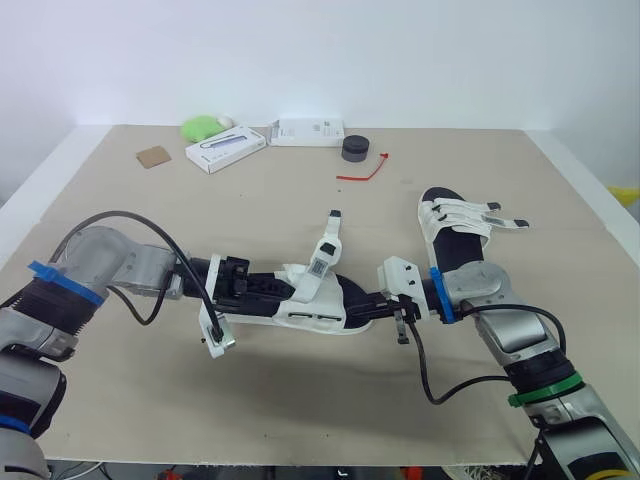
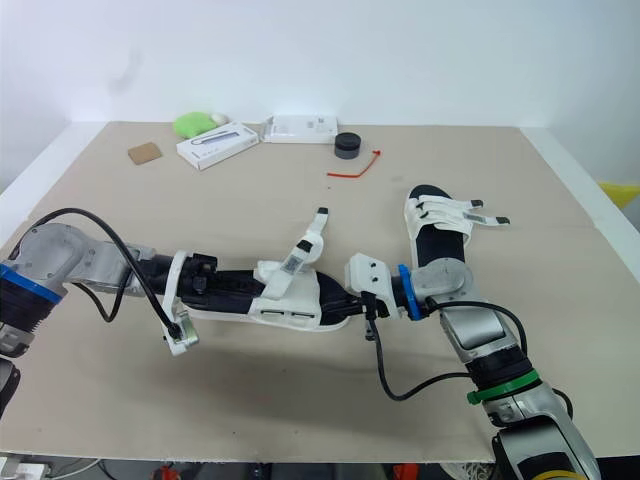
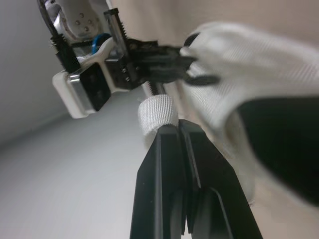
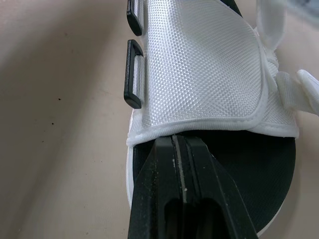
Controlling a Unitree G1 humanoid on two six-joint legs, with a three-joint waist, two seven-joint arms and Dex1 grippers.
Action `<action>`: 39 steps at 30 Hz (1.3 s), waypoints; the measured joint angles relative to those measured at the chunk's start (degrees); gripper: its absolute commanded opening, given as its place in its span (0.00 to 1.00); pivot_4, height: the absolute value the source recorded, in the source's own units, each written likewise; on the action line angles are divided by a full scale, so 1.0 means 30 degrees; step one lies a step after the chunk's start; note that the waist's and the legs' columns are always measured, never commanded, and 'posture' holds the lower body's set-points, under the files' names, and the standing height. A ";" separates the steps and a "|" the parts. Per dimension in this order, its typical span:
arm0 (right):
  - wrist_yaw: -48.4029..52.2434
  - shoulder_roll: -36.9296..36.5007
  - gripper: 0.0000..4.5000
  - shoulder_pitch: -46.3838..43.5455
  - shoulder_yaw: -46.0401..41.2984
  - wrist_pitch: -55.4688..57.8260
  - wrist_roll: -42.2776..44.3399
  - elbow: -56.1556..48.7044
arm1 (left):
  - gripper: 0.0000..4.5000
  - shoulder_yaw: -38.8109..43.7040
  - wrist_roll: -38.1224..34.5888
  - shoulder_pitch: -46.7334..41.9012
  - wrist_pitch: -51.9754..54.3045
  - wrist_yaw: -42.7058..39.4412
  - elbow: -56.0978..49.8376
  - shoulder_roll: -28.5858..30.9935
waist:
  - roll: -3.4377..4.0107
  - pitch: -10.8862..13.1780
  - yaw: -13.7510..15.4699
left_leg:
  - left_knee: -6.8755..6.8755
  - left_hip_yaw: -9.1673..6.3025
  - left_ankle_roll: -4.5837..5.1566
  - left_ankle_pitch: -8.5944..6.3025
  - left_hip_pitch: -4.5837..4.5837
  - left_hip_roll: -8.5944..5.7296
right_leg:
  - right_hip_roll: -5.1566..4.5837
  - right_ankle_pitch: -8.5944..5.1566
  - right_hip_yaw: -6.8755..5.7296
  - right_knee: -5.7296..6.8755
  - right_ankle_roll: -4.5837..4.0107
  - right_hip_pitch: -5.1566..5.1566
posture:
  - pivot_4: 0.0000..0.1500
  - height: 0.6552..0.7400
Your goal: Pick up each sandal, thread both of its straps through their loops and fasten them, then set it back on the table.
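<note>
Left end effector (image 1: 280,286) and right end effector (image 1: 365,300) both pinch one sandal (image 1: 320,310) — second sandal (image 1: 455,235) lies apart

No words or numbers can be read; the flat white box (image 1: 226,148) and the second white box (image 1: 309,131) by the table's (image 1: 300,420) far edge have tiny print, too small to read.

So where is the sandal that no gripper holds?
In the left eye view the free sandal lies on the table on the robot's right, just beyond the right gripper and the lifted sandal, with the red tie farther back.
</note>
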 measured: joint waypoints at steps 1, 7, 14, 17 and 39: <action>0.0011 -0.0006 0.00 0.0000 0.0000 -0.0031 0.0000 0.0000 | 0.06 -0.0051 -0.0537 0.0005 -0.0189 -0.0542 0.0253 0.0026 | 0.0000 0.0000 -0.0001 | 0.0000 0.0006 0.0000 0.0000 0.0001 0.0000 | 0.0001 0.0000 0.0001 0.0000 -0.0001 0.0000 | 1.00 1.00; 0.0172 -0.0007 0.00 0.0000 0.0000 -0.0115 0.0002 0.0000 | 0.61 -0.0062 -0.3973 0.0493 -0.1205 -0.3211 0.1370 0.0119 | -0.0001 -0.0001 0.0005 | 0.0001 0.0018 0.0000 0.0000 0.0004 0.0001 | -0.0004 0.0001 0.0001 0.0003 -0.0002 0.0001 | 1.00 1.00; 0.0210 -0.0006 0.00 0.0003 0.0000 -0.0133 0.0001 -0.0009 | 0.97 0.0747 -0.6776 0.2128 -0.1584 -0.5117 0.0898 0.0571 | -0.0001 -0.0001 -0.0003 | 0.0001 0.0011 0.0000 0.0000 0.0014 0.0012 | 0.0003 0.0002 0.0009 0.0010 -0.0006 -0.0003 | 1.00 1.00; 0.0229 -0.0013 0.00 0.0005 0.0000 -0.0134 0.0002 -0.0009 | 0.97 0.1344 -0.7657 0.2811 -0.1355 -0.5847 0.0472 0.0672 | -0.0001 -0.0001 0.0003 | 0.0002 0.0013 -0.0001 0.0000 0.0014 0.0011 | 0.0002 0.0004 0.0008 0.0009 -0.0008 -0.0001 | 1.00 1.00; 0.0231 0.0187 0.00 -0.0010 0.0079 -0.0188 -0.0011 0.0098 | 0.97 0.1860 -3.3726 0.3818 2.3681 -2.6093 -0.5140 -0.2628 | 0.0000 0.0000 -0.0025 | 0.0020 -0.0061 -0.0004 0.0000 -0.0004 0.0054 | 0.0217 -0.0094 0.0035 0.0033 0.0004 0.0001 | 1.00 1.00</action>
